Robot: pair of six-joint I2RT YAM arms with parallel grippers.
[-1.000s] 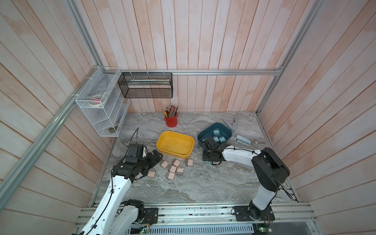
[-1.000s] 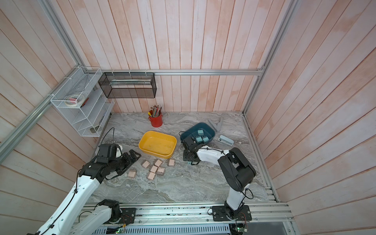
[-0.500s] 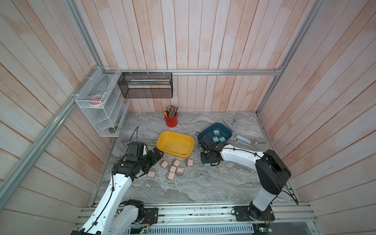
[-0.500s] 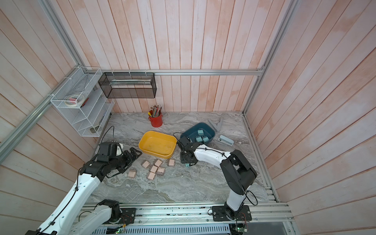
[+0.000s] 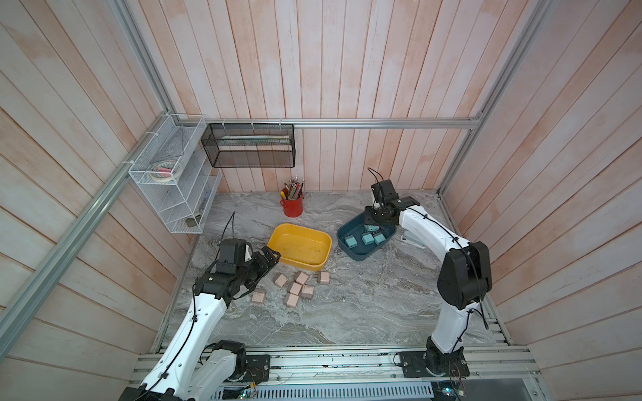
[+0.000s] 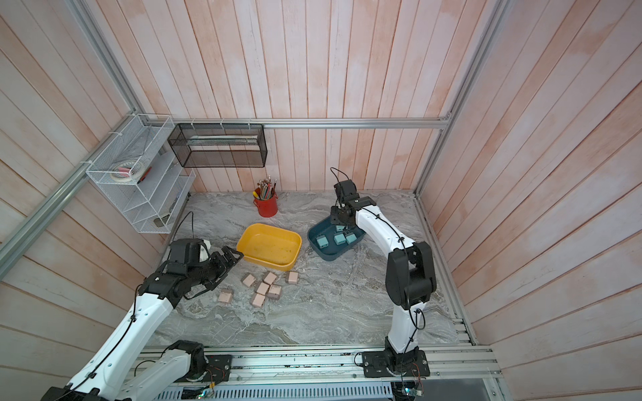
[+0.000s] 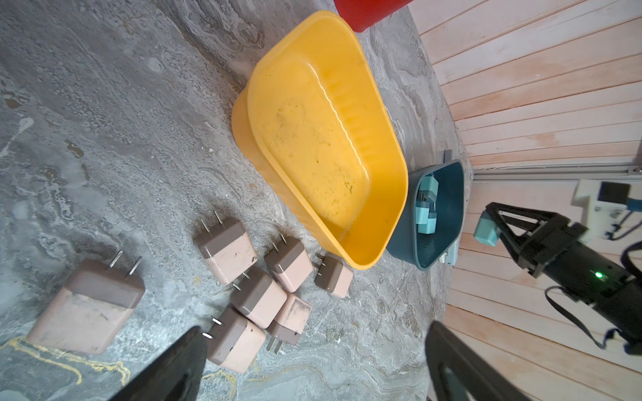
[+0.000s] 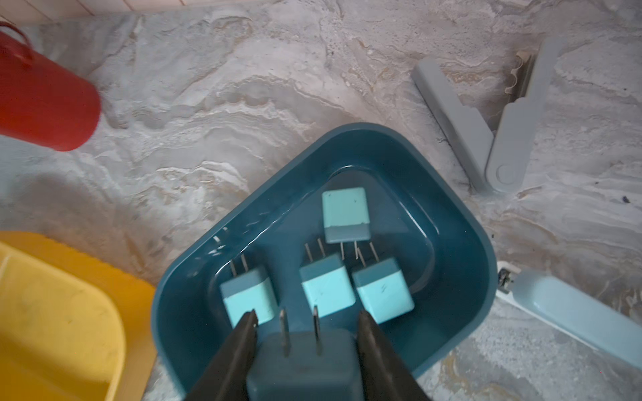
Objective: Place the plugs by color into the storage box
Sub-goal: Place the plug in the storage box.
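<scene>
While the right gripper (image 8: 305,319) pinches a teal plug (image 8: 302,361), prongs pointing away from the wrist, the blue bin (image 8: 347,130) lies just below. Left gripper (image 7: 312,330), spread, hovers nearer the pink plugs (image 7: 258,298) on the table.

Top views: bright, even light, soft shadows; walls (image 5: 347,69) bow at edges. L wrist: sharp, glare streak in yellow tray (image 7: 312,139). R wrist: dimmer, soft; nearest plug (image 8: 302,368) shadowed, blurry.
</scene>
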